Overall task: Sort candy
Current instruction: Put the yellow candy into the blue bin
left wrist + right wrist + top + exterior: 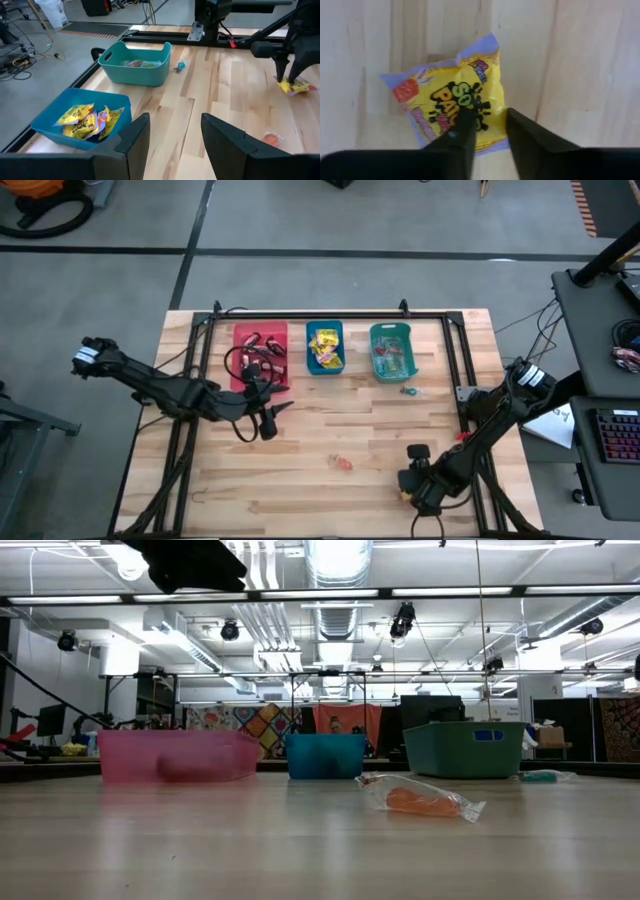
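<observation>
Hovering lower right of the high view, right gripper [487, 125], fingers narrowly parted, empty, over crinkly yellow square candy packet [451, 102]: light, soft, slippery; pinch mid-body.

Light is bright and even, coming from ceiling lamps [340, 560] that glare white in the low view. Shadows on the counter [330, 440] are soft and weak. In the low view the red bin [175, 757] is blurred, and the near counter is out of focus. In the right wrist view the yellow packet [451, 102] looks soft, and the right claw [487, 132] shows as a dark blur.
</observation>
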